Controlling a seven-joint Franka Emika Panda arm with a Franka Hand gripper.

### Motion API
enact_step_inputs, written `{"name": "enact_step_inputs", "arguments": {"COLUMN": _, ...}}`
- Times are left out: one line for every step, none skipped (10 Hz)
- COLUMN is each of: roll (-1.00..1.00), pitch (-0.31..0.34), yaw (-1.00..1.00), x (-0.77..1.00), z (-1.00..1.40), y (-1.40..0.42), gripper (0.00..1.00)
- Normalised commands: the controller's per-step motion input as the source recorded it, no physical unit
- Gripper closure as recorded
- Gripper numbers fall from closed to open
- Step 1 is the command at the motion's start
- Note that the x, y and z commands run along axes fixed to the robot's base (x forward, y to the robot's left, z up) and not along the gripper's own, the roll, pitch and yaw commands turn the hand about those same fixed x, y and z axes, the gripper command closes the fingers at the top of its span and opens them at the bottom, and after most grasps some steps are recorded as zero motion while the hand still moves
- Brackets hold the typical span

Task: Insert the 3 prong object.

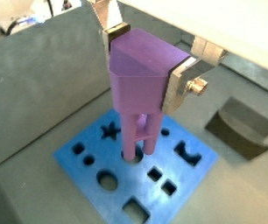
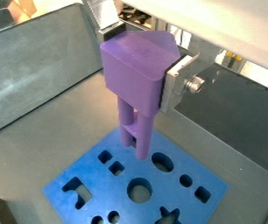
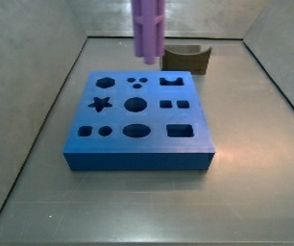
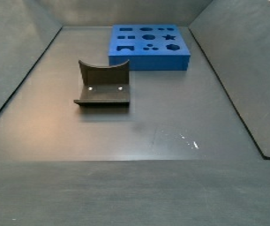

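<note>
Clamped between the silver plates of the gripper (image 1: 144, 59) in both wrist views (image 2: 143, 54) was the 3 prong object (image 1: 143, 83) — a lilac-purple peg, gripped at its broad upper block, with one finger (image 1: 183, 80) pressed flat against its side. Hung upright, long axis vertical, prongs pointing straight down toward the blue block (image 1: 102, 185). Showed two of the prongs clearly in a wrist view (image 2: 133, 131), their tips close over the block's top face among the cut-outs; could not tell whether they touched the block or had entered any hole.

Appeared in a side view only as a purple column (image 3: 149, 29) dropping from the upper edge of the frame, its lower end above the far edge of the blue block (image 3: 139, 154), near the small cluster of round holes. Gripper itself cut off above that frame.

Lay on the grey desk (image 4: 149, 124), the blue block (image 4: 152, 46) sat toward the far wall in a side view, with star, round and square openings in its top. Stood close to it, nearer the camera, a dark olive-brown curved block (image 4: 102, 86) — seen also just behind the blue block in a side view (image 3: 185, 60) and off beside it in a wrist view (image 1: 242, 127).
</note>
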Motion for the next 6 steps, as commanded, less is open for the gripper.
{"name": "enact_step_inputs", "arguments": {"roll": 0.25, "pitch": -0.027, "yaw": 0.0, "x": -0.16, "z": -0.87, "y": 0.87, "gripper": 1.0}}
{"name": "enact_step_inputs", "arguments": {"roll": 0.25, "pitch": -0.026, "yaw": 0.0, "x": -0.15, "z": -0.87, "y": 0.86, "gripper": 1.0}}
{"name": "enact_step_inputs", "arguments": {"roll": 0.2, "pitch": -0.036, "yaw": -0.02, "x": -0.17, "z": -0.94, "y": 0.85, "gripper": 1.0}}
{"name": "enact_step_inputs", "arguments": {"roll": 0.01, "pitch": -0.056, "yaw": 0.0, "x": -0.2, "z": -0.85, "y": 0.59, "gripper": 1.0}}
{"name": "enact_step_inputs", "arguments": {"roll": -0.01, "pitch": 0.0, "yaw": -0.07, "x": 0.0, "z": -0.67, "y": 0.39, "gripper": 1.0}}
{"name": "enact_step_inputs", "arguments": {"roll": -0.04, "pitch": 0.0, "yaw": -0.16, "x": 0.0, "z": -0.57, "y": 0.34, "gripper": 1.0}}
